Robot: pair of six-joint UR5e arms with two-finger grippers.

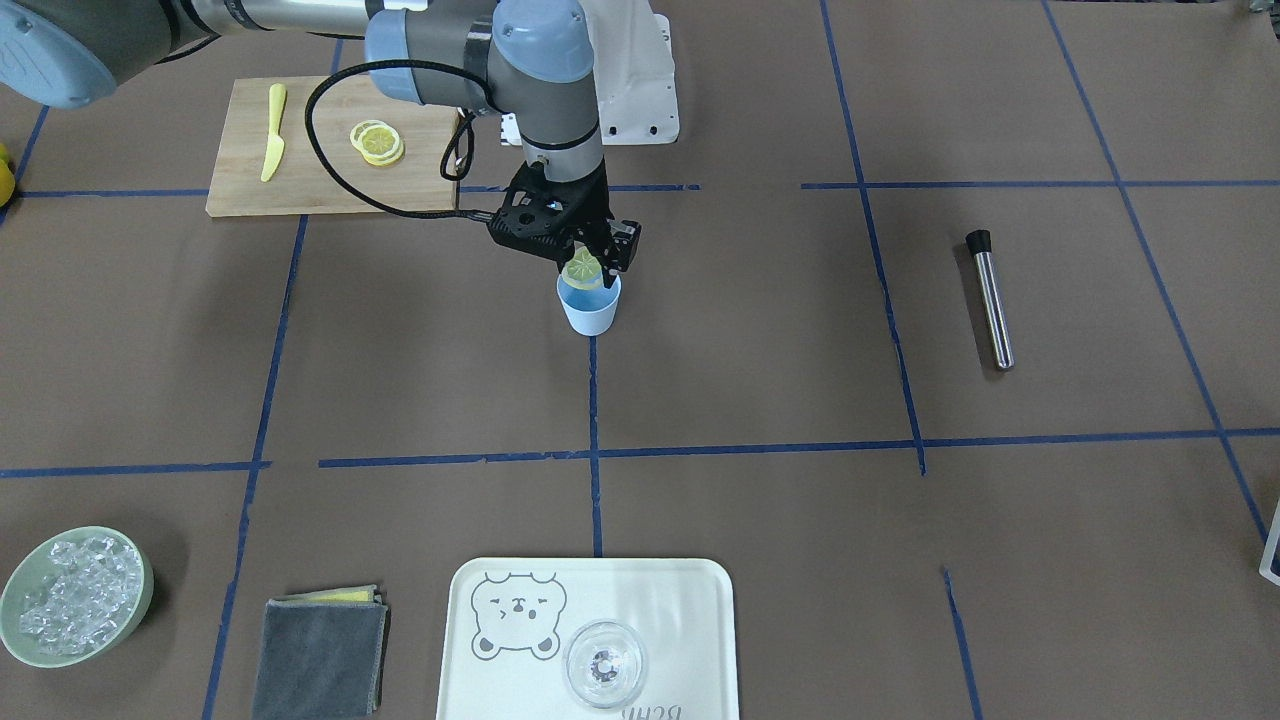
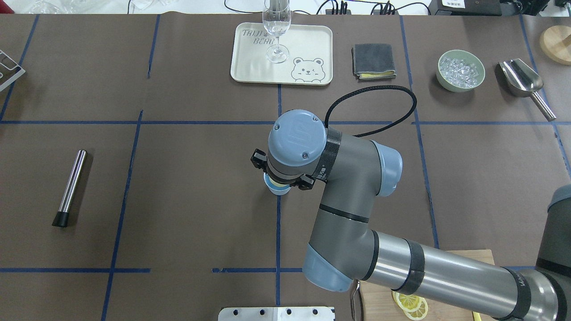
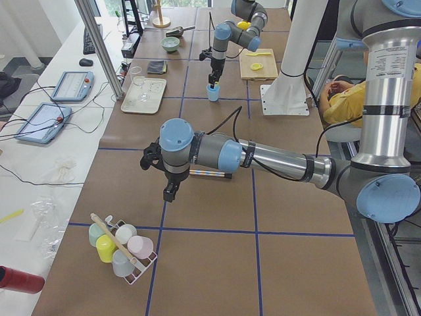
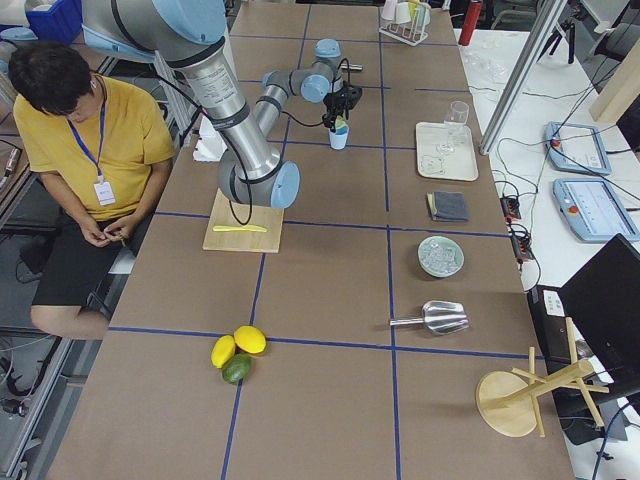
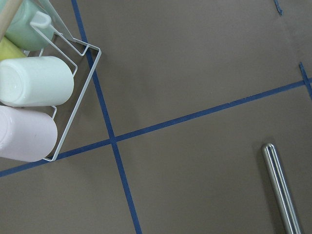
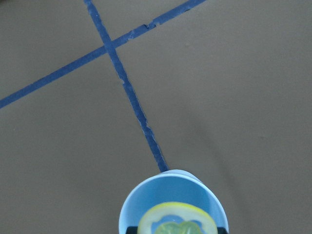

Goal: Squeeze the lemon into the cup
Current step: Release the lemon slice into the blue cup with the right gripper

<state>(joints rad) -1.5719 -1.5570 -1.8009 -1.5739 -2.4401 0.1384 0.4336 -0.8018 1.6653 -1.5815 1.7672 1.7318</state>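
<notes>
Pinches the lemon (image 1: 583, 268) between the jaws of the right gripper (image 1: 591, 265), on edge just above the mouth of the cup (image 1: 590, 310), mid-bench, well away from every edge. The left gripper (image 3: 170, 195) is wide open; hangs toward the bench's left end, near a steel rod (image 5: 282, 192).

We see the right arm's tool (image 4: 341, 118) poised directly above the blue cup (image 4: 339, 140), a lemon (image 4: 341, 126) at its tip; the yellow knife (image 4: 240, 228) lies on the cutting board (image 4: 228, 242) nearby
</notes>
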